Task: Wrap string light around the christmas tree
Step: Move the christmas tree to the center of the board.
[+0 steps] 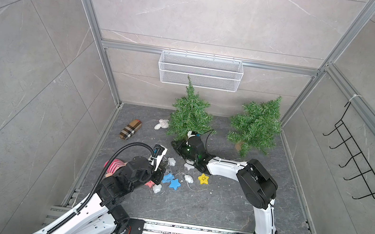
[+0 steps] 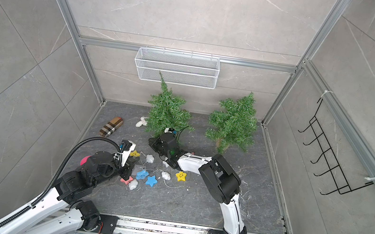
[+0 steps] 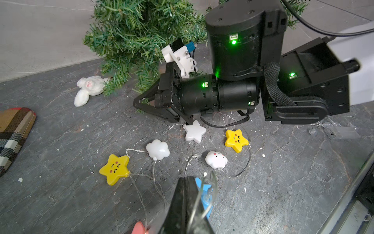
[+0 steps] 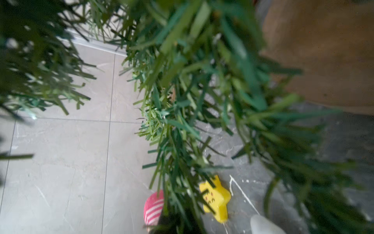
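By tree (image 1: 189, 113), right gripper (image 3: 138, 104) closed; left gripper (image 3: 186, 180) tight on string light (image 3: 157, 151)

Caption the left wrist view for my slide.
Wrist-level view: left gripper shut beside the string light strewn on the floor, right gripper shut at the foot of the christmas tree.

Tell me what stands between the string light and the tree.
The right arm lies across that path, its hand by the tree's lower branches, between it and the string light on the floor.
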